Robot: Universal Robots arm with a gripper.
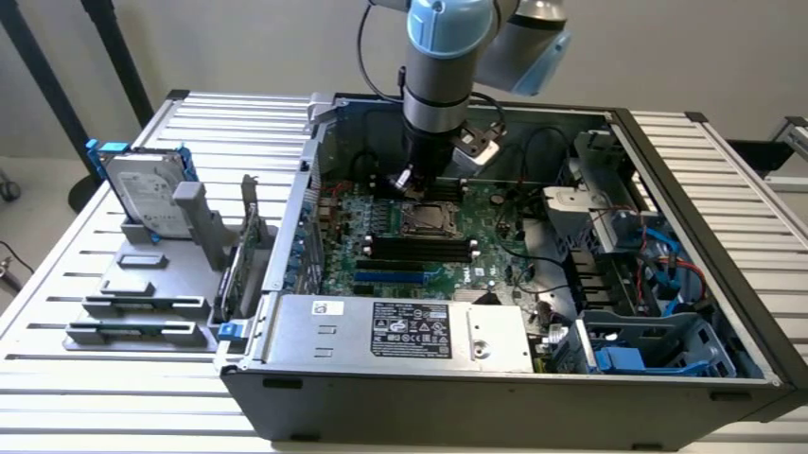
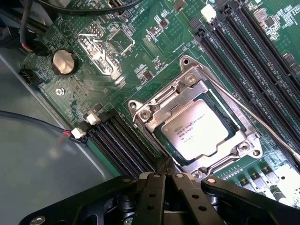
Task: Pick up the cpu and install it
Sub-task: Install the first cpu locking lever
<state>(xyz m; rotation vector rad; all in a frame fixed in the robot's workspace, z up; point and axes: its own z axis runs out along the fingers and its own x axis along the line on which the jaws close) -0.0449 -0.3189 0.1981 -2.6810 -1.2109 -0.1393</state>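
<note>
One open computer case (image 1: 682, 378) on a slatted metal table (image 1: 76, 284), lid off, insides exposed. Inside the case, one green motherboard (image 1: 378, 270) lying flat, with one grey power supply (image 1: 392, 331) at the case's near edge. Outside the case, toward the exterior view's left: one upright silver hard drive (image 1: 139, 194) in a blue frame, standing on a grey holder.

One arm (image 1: 442, 57) reaching down into the case, over the motherboard. Gripper (image 2: 159, 180) with black fingers (image 2: 150, 197) pressed together, nothing between them, poised just above the socket.

One metal socket frame (image 2: 187, 84) near the middle of the motherboard, four screws at its corners, one thin wire lever (image 2: 262, 124) running along its side. Seated in that socket: one cpu (image 2: 197, 129), small, flat, square, shiny silver top with small dark print, thin pale rim, lying level within the frame. In the exterior view, cpu (image 1: 427, 216) directly beneath the gripper (image 1: 407, 184).

Beside the socket, black memory slots (image 2: 122, 147), several in a parallel row. One round silver coin battery (image 2: 64, 62) farther out on the motherboard.
</note>
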